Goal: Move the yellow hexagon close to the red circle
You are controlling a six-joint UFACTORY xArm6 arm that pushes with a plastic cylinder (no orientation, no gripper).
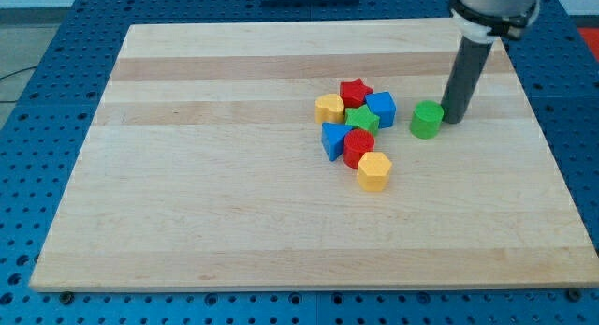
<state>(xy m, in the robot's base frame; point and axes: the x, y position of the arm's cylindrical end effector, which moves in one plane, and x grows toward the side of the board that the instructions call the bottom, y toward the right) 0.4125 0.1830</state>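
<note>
The yellow hexagon point(373, 170) sits on the wooden board just below and right of the red circle point(357, 147), touching it. My tip point(454, 120) stands right of the cluster, against the right side of a green cylinder point(426, 120). The tip is well to the upper right of the yellow hexagon.
A tight cluster lies above the red circle: a red star point(355, 92), a blue cube point(381, 109), a green star point(361, 119), a yellow rounded block point(329, 108) and a blue triangle-like block point(334, 139). The wooden board point(187, 175) ends on a blue perforated table.
</note>
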